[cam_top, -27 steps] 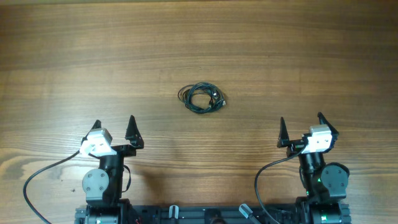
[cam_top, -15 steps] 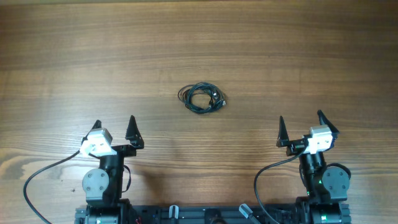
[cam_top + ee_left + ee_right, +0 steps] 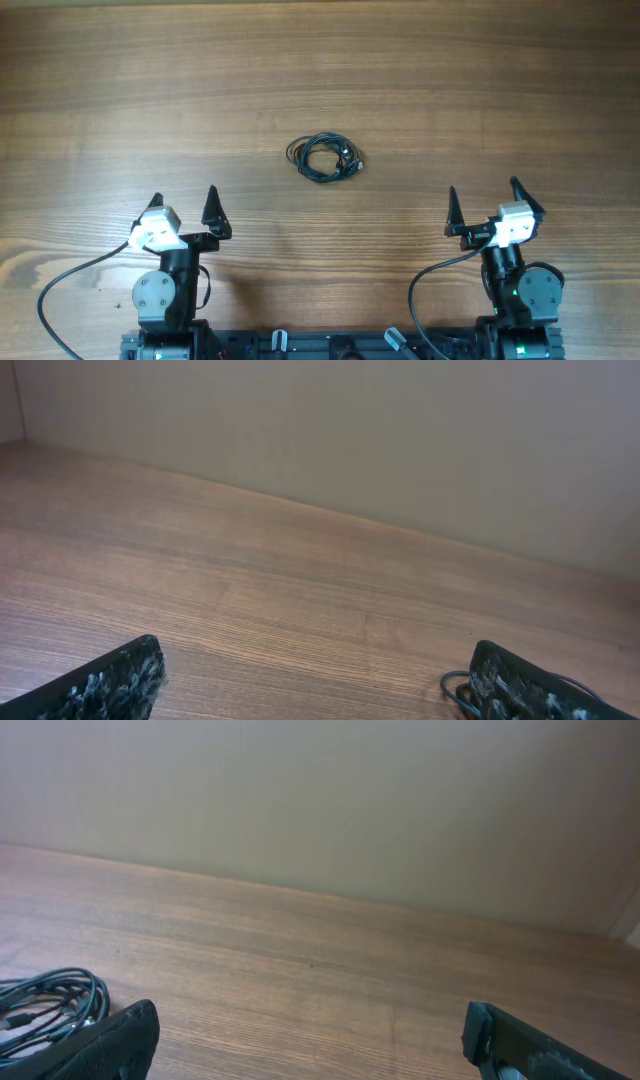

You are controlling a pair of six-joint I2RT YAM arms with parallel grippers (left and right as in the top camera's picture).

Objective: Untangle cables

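The cables (image 3: 324, 157) lie in a small dark-green tangle of loops near the middle of the wooden table (image 3: 320, 80). A bit of the tangle shows behind the right finger in the left wrist view (image 3: 455, 688) and at the lower left in the right wrist view (image 3: 45, 1005). My left gripper (image 3: 184, 208) is open and empty near the front left, well short of the cables. My right gripper (image 3: 486, 205) is open and empty near the front right, also apart from them. Both sets of fingertips show wide apart in the wrist views (image 3: 318, 678) (image 3: 308, 1038).
A plain beige wall (image 3: 400, 440) rises behind the table's far edge. Thick black arm cables (image 3: 60, 285) curve along the front edge by the arm bases.
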